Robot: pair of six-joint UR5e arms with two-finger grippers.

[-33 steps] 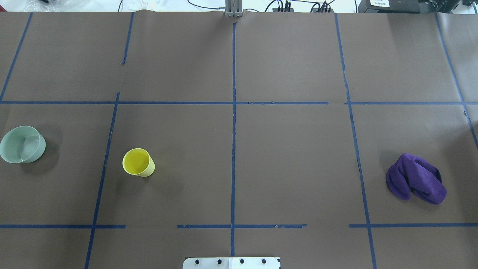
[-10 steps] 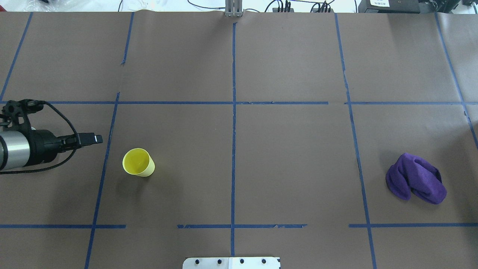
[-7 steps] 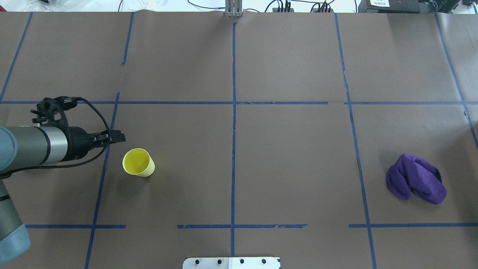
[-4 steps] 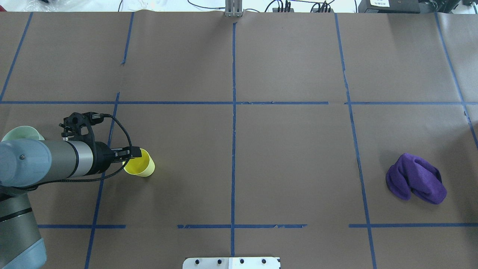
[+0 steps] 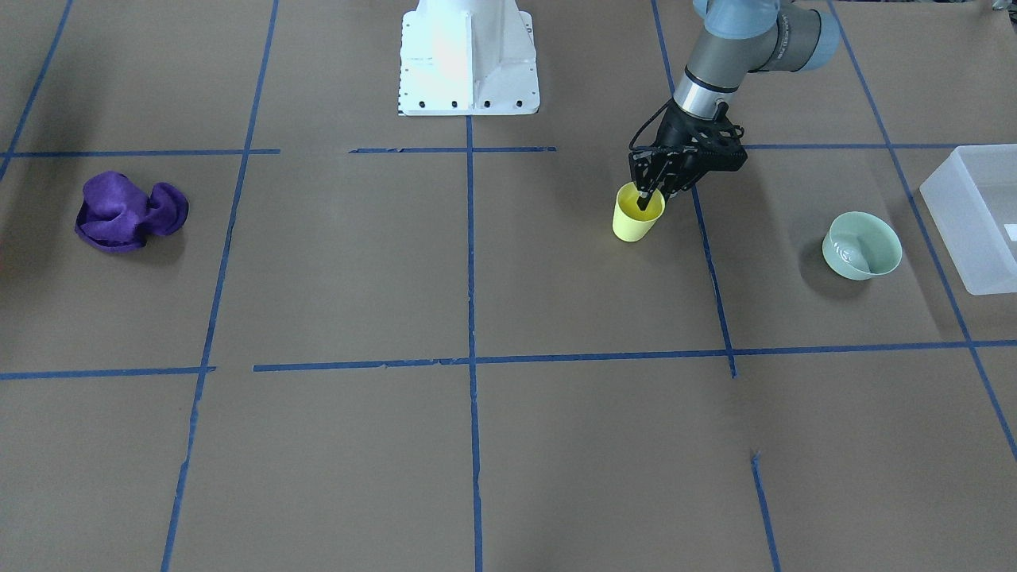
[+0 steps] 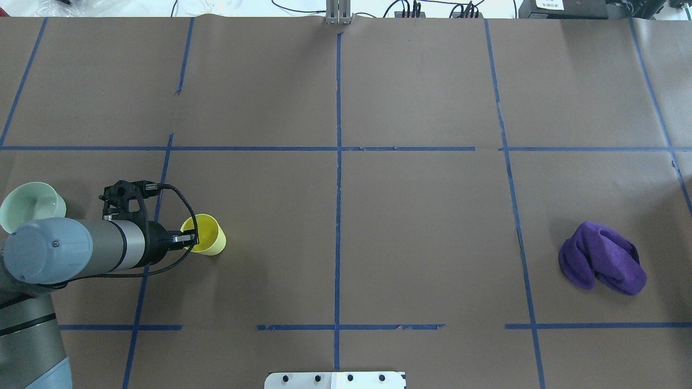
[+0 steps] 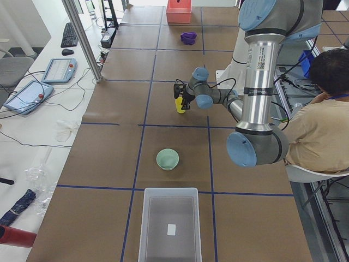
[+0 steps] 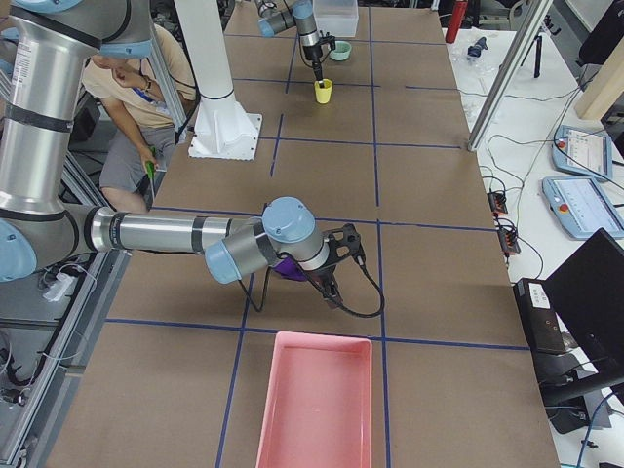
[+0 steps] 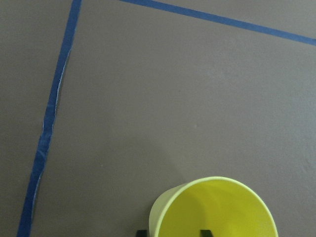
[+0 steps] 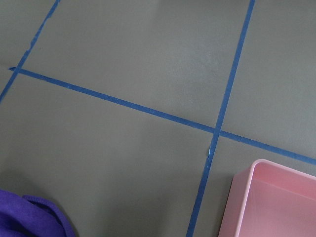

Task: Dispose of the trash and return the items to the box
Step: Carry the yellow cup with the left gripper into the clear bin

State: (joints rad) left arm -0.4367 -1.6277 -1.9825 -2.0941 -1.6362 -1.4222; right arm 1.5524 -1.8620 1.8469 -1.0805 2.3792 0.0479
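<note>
Front view: the left gripper (image 5: pixel 647 199) is at the rim of the upright yellow cup (image 5: pixel 633 226). The bowl (image 5: pixel 862 246) and the box (image 5: pixel 973 214) lie toward 3 o'clock.
Overhead view: the cup is at the gripper's 3 o'clock.
Left wrist view: the fingers (image 9: pixel 205 232) straddle the cup's near wall, one inside and one outside, with a gap, not yet closed.

Five things on the counter (image 5: pixel 556 278), one of each
One yellow cup (image 5: pixel 637 214), one mint-green bowl (image 5: pixel 862 246), one purple cloth (image 5: pixel 127 210), one frosted white bin (image 5: pixel 977 206), one pink tray (image 8: pixel 317 409)
</note>
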